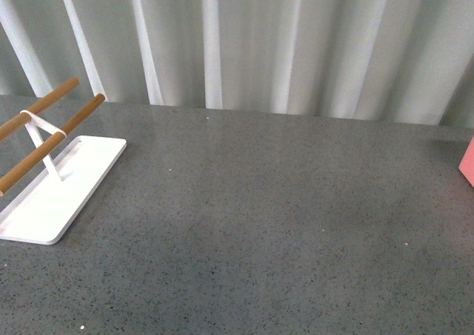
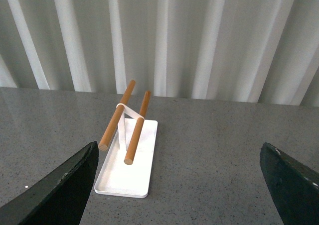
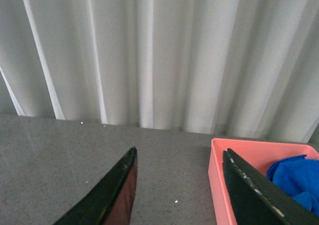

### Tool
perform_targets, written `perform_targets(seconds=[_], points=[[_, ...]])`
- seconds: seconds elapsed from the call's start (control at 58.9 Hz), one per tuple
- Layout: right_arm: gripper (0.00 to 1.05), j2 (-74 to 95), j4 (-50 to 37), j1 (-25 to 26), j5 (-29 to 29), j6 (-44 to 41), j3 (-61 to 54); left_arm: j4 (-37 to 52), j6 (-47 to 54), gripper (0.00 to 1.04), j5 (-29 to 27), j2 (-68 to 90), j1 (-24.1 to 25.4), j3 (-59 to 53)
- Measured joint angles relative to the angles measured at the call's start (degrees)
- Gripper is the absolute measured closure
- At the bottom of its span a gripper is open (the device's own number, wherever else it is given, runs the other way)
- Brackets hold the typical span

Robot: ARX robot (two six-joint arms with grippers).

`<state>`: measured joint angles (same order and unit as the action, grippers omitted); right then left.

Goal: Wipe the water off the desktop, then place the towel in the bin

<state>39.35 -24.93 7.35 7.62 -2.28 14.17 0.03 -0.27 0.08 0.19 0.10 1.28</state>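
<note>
From the front, we are looking across the dark grey speckled bench, which is filling most of the view, with a pale pleated curtain hanging behind its far edge. At the left a white tray is lying flat on the bench, carrying two wooden rods on a white upright, the rods sloping up toward the curtain. At the far right edge only a sliver of the salmon-pink bin is showing, and neither arm is appearing here. Through the left wrist camera we are seeing the left hand spread wide, its two dark fingers sitting at opposite sides of the picture with nothing between them but bare bench; the white tray with its rods is lying beyond, apart from the fingers, and the curtain is closing off the back. Through the right wrist camera we are seeing the right hand open as well, its fingers parted and gripping nothing. The bin is standing on the bench just past one finger, which is covering part of it, and the bright blue towel is lying bunched inside the bin, against its far side.
</note>
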Motion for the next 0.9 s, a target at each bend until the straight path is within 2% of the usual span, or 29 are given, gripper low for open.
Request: perform_targets(seconds=[0.17, 0.204, 0.255, 0.357, 0.9], points=[[0.86, -3.93, 0.04, -2.12, -1.86, 0.17, -4.22, 0.0, 0.0, 0.07, 0.0, 0.0, 0.0, 0.0], [0.93, -5.03, 0.26, -3.96, -4.87, 0.2, -4.98, 0.0, 0.0, 0.07, 0.0, 0.0, 0.0, 0.0], [1.02, -6.34, 0.57, -5.81, -6.25, 0.15, -5.86, 0.0, 0.0, 0.07, 0.0, 0.0, 0.0, 0.0], [1.01, -8.76, 1.31, -7.1, -6.29, 0.17, -7.45, 0.0, 0.0, 0.07, 0.0, 0.0, 0.0, 0.0], [1.01, -20.92, 8.59, -7.15, -6.75, 0.57, -12.24, 0.0, 0.0, 0.07, -0.02, 0.0, 0.0, 0.0]])
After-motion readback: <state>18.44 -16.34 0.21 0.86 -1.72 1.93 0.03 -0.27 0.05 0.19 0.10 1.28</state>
